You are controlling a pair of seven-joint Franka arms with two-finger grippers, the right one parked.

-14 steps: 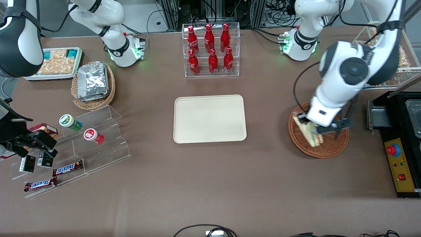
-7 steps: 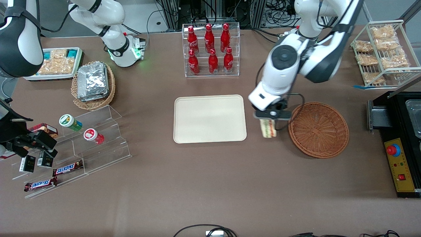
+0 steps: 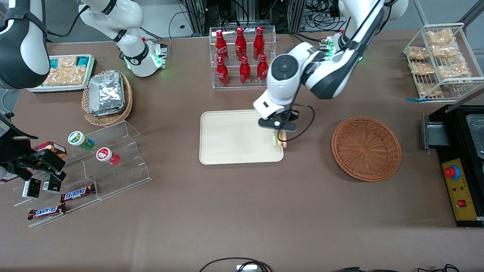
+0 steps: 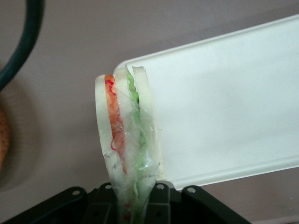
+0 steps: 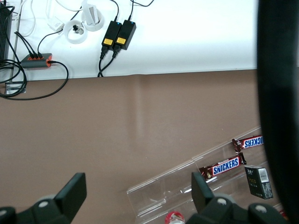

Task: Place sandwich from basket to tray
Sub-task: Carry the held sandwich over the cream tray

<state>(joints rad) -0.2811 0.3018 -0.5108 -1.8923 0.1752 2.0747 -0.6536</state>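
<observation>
I have the sandwich [image 3: 280, 140] pinched at its narrow end in the gripper [image 3: 278, 133], jaws closed down to the wedge's thickness, and it hangs over the tray's [image 3: 234, 151] edge nearest the basket [image 3: 366, 149], which is empty now. From the wrist camera the sandwich [image 4: 125, 140], wrapped in clear film, sits just above the tray's [image 4: 224, 107] rounded corner, about half over the rim and half over bare tablecloth, so I judge the lift and most of the carry done; what is left is to bring it further inward over the tray, lower it and release. The tray surface is bare, so nothing blocks the set-down. The rack of red cola bottles [image 3: 242, 56] stands farther from the front camera than the tray, close to the arm's elbow, and I would mind it. The foil packets' basket [image 3: 107, 96] and Snickers bars [image 3: 77, 193] lie well off toward the parked arm's end.
</observation>
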